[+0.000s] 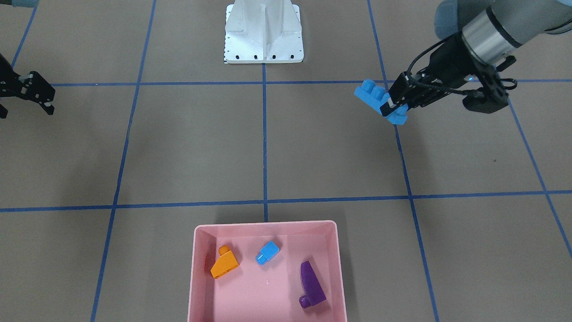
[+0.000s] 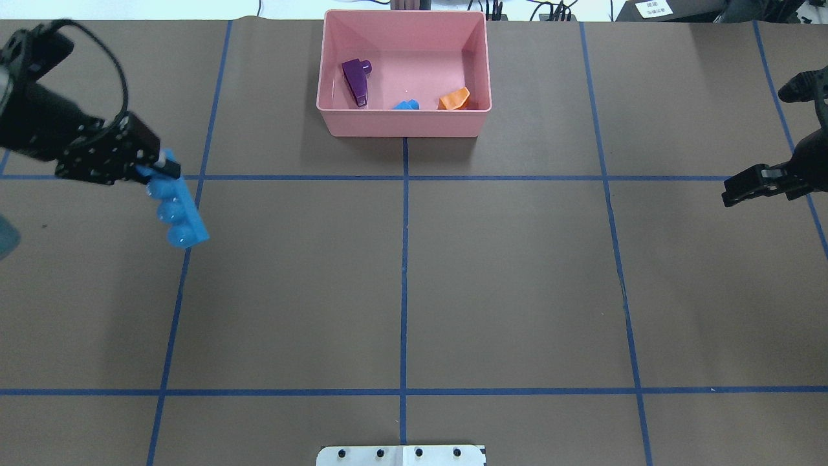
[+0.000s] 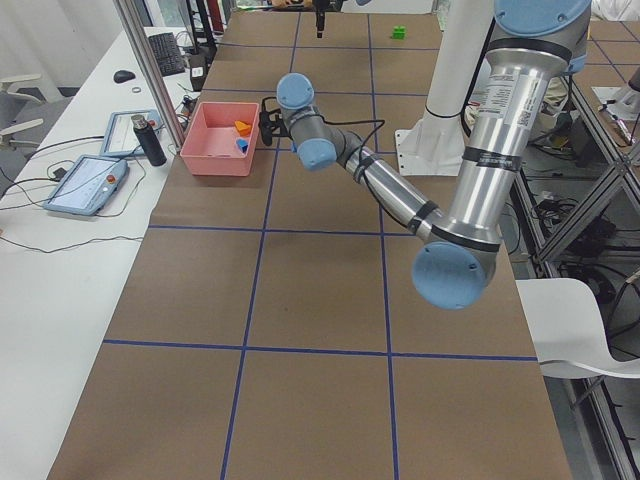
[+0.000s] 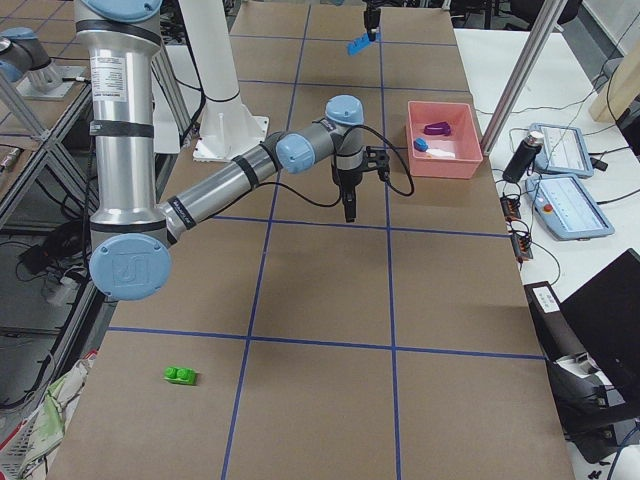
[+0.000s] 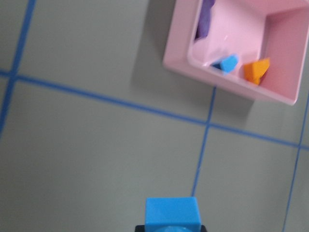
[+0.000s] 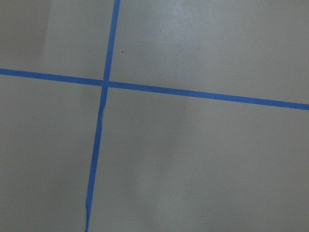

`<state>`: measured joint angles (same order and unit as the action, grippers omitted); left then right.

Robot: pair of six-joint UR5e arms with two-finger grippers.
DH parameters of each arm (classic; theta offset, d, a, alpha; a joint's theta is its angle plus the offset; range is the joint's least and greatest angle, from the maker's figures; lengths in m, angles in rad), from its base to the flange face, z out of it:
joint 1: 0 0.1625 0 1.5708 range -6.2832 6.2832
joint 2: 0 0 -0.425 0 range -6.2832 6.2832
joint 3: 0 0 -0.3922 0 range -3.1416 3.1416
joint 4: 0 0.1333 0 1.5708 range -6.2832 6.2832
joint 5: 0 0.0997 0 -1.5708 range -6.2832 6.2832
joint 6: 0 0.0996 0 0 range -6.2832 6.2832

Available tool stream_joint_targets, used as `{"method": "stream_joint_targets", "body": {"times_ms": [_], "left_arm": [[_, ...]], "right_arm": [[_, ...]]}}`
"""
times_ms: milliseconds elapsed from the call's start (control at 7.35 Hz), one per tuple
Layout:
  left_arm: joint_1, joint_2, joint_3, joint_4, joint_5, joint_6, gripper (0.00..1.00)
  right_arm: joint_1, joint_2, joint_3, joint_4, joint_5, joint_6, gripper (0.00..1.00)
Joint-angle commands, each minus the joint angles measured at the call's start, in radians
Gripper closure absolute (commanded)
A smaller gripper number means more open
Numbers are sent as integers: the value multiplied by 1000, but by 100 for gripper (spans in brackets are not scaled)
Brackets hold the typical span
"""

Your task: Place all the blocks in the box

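My left gripper (image 2: 158, 169) is shut on one end of the long light-blue four-stud block (image 2: 178, 217) and holds it above the table's left side, well short of the pink box (image 2: 404, 123). The same block shows in the front view (image 1: 373, 96). In the box lie the orange sloped block (image 1: 225, 264), the small light-blue block (image 1: 268, 252) and the purple sloped block (image 1: 311, 284). The green block (image 4: 180, 375) lies on the table far out on my right side. My right gripper (image 2: 734, 193) hangs open and empty over the right side.
The white robot base (image 1: 263, 40) stands at the table's near-middle edge. Blue tape lines grid the brown table. Beyond the box, off the table, lie two tablets (image 4: 570, 205) and a dark bottle (image 4: 520, 155).
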<state>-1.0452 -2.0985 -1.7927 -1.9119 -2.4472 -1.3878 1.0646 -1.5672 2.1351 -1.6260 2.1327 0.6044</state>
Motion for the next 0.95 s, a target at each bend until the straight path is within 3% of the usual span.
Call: {"method": "stream_joint_targets", "body": {"times_ms": [0,272,544,680,816], "left_arm": [[-3,-335,347,45,86,-26,100],[7,-589,723,40,192,-23,100],[83,-641,901,10,388,-17,100],[96,-655,979,-53,399,-20,100],[108,-685,1057,-96,401,-22,72]], "right_arm": [[0,10,-4,0,0,0,0],[2,10,-3,0,0,0,0],[2,12,-4,0,0,0,0],[2,12,-9,0,0,0,0],[2,12,-9,0,0,0,0]]}}
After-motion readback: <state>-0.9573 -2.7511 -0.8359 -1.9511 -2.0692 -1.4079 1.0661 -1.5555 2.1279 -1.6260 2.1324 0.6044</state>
